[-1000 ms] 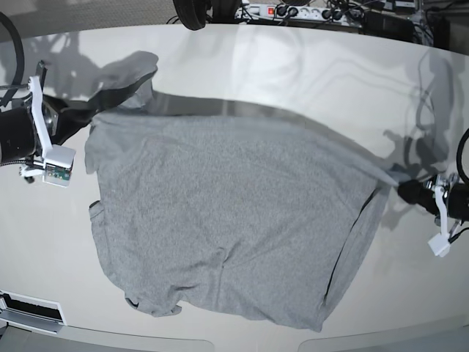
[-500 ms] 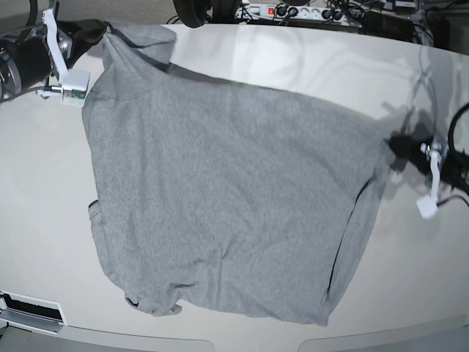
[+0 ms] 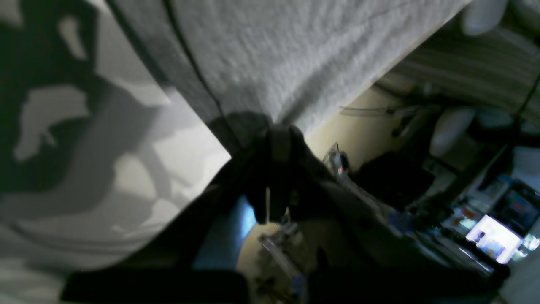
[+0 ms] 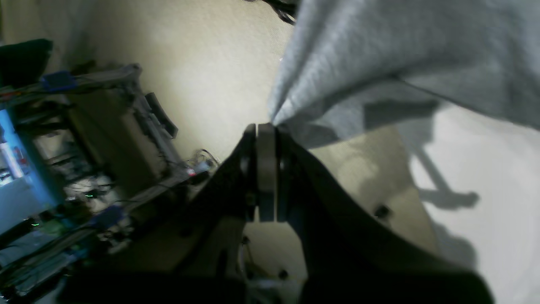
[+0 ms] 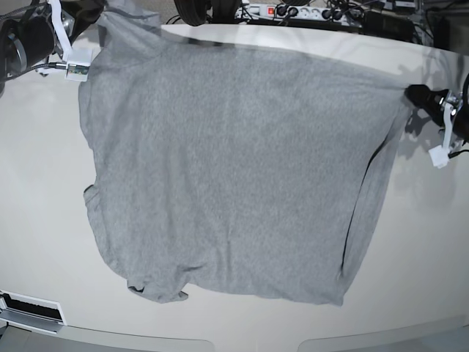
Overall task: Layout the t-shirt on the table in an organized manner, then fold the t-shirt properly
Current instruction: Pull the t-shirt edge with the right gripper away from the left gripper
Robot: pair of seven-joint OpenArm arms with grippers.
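The heather-grey t-shirt point(image 5: 234, 169) is spread over the off-white table point(image 5: 44, 220), plain side up, with no lettering in view. Its far edge is pulled taut between both grippers and its near edge lies on the table. My right gripper point(image 5: 99, 16), at the far left of the base view, is shut on one far corner; the right wrist view shows the jaws point(image 4: 265, 126) pinching grey cloth point(image 4: 379, 42). My left gripper point(image 5: 410, 94), at the right, is shut on the other corner, also seen in the left wrist view point(image 3: 276, 131) with cloth point(image 3: 295, 50) fanning out from it.
A power strip and cables point(image 5: 293, 11) lie beyond the table's far edge, next to a dark round object point(image 5: 192, 13). A white fixture point(image 5: 29, 312) sits at the near left edge. Floor and blurred equipment point(image 4: 105, 147) show beside the table in the wrist views.
Both grippers have moved toward the far edge of the table, dragging the shirt's held edge with them. The shirt now lies farther back and is stretched wider and flatter.
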